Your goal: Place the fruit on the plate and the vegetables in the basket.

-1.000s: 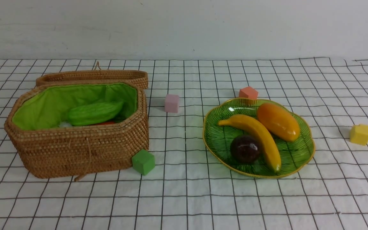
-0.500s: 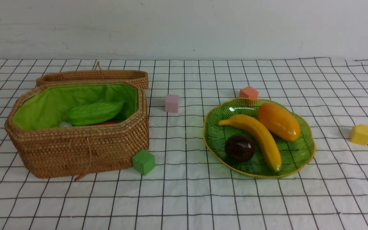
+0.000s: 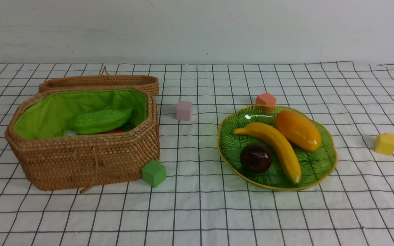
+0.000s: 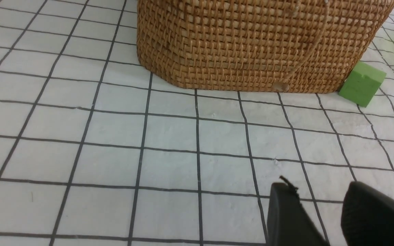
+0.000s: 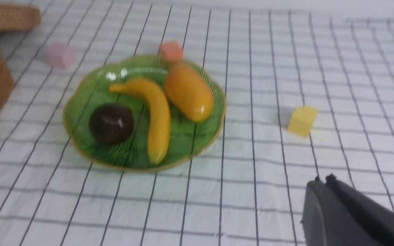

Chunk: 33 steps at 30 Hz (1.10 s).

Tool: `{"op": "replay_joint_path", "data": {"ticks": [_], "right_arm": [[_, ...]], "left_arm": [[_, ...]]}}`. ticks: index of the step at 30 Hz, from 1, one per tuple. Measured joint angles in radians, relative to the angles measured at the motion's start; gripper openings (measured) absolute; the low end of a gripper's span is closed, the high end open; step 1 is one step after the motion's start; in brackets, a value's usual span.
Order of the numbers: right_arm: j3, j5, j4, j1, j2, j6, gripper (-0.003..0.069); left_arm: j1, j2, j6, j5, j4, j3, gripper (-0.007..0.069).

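Observation:
The green glass plate (image 3: 323,164) holds the orange-yellow mango (image 3: 298,130), the yellow banana (image 3: 279,147) and the dark purple fruit (image 3: 255,157). All three also show in the right wrist view, on the plate (image 5: 80,95). The wicker basket (image 3: 80,164) holds the light-green gourd (image 3: 101,121), a bit of red chili (image 3: 115,131) and a bit of white radish (image 3: 68,133). Its lid (image 3: 97,82) lies behind it. Neither gripper shows in the front view. My left gripper (image 4: 320,191) is open and empty near the basket's front wall (image 4: 251,44). My right gripper (image 5: 322,181) is shut and empty, near of the plate.
Foam cubes lie on the checked cloth: green (image 3: 153,173) at the basket's front corner, pink (image 3: 184,110) between basket and plate, orange-pink (image 3: 265,99) behind the plate, yellow (image 3: 385,144) to the plate's right.
The dark purple fruit has rolled a little to the left on the plate and come to rest. Nothing else has moved.

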Motion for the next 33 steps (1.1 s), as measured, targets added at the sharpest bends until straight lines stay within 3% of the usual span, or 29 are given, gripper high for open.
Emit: {"op": "replay_joint_path", "data": {"ticks": [4,10,33], "right_arm": [[0.308,-0.166,-0.002,-0.041,-0.188,0.000,-0.0001],[0.560,-0.236,0.019,-0.063,-0.269,-0.002,0.0004],[0.570,-0.283,0.048,-0.063,-0.271,-0.002,0.0023]], "left_arm": [[0.000,0.000,0.000,0.000,0.000,0.000,0.0238],[0.000,0.000,0.000,0.000,0.000,0.000,0.0238],[0.000,0.000,0.000,0.000,0.000,0.000,0.0238]]}}
